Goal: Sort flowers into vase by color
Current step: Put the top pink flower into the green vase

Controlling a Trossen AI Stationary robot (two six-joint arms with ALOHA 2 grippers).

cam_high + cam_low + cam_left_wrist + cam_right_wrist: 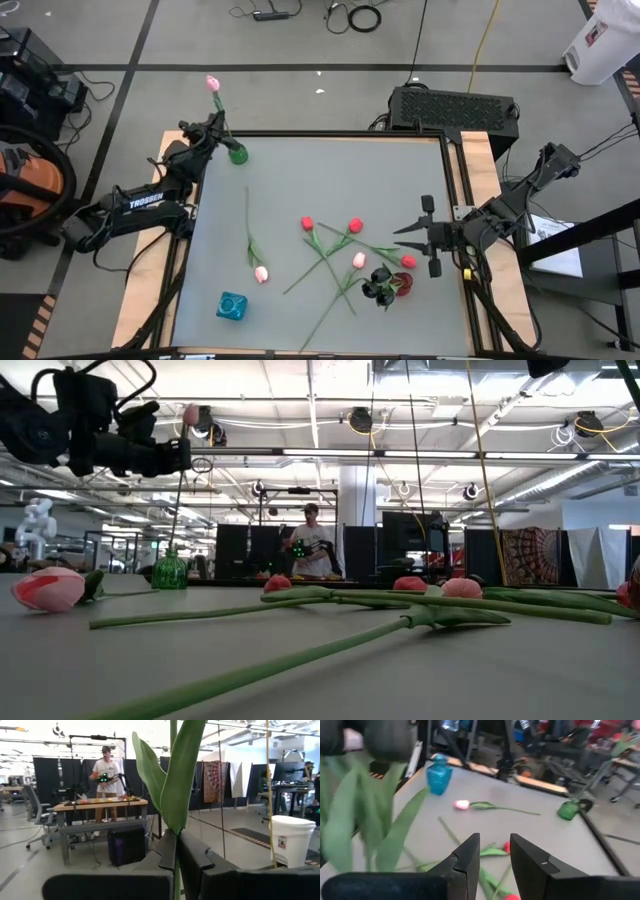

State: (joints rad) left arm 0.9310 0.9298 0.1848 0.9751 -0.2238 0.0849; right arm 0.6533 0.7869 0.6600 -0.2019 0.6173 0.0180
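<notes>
Pink tulip (212, 83) pinched upright by left claw (213, 125) above green vase (237, 154)
Right claw (425, 236) spread, at worktop's (330, 180) four o'clock

You lose the held pink tulip (212, 83)'s stem behind the left gripper (214, 128) | its head is cut off in your left wrist view | black flowers (379, 284) partly cover the red vase (402, 286) | blurred leaves (367, 815) block your right wrist view.
</notes>
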